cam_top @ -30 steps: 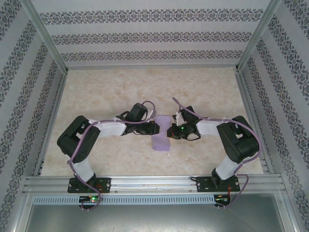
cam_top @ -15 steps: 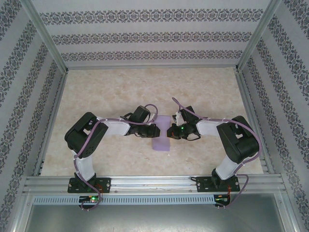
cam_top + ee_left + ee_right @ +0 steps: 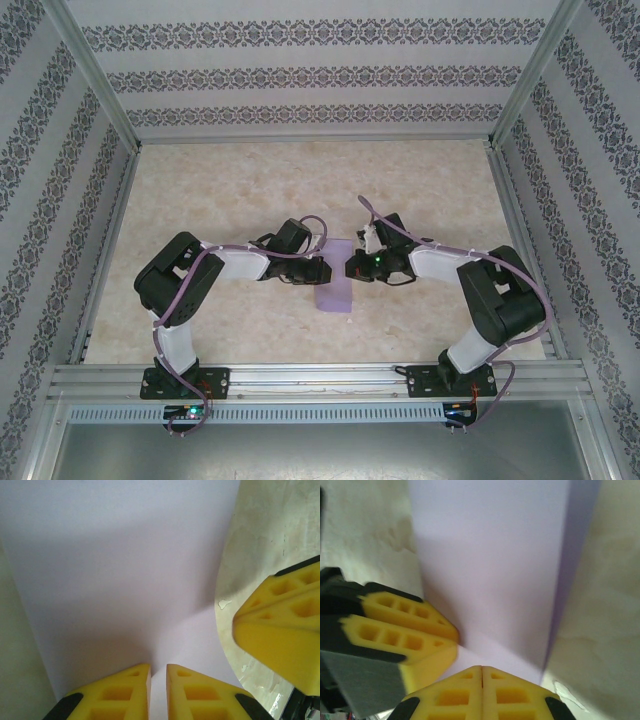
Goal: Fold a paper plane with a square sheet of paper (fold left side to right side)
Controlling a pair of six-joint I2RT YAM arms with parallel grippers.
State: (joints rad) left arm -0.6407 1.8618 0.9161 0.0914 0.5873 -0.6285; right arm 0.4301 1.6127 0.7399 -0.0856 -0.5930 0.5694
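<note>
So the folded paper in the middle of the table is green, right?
No, the folded paper in the middle of the table is light purple, not green. The top external view shows it, and both wrist views do too.

Nothing here can be read: no text, label, brand, number or sign. The paper [image 3: 334, 295] between the pincers is blank, and the wallpaper [image 3: 300, 75] beyond them bears only ornament, not lettering.
</note>
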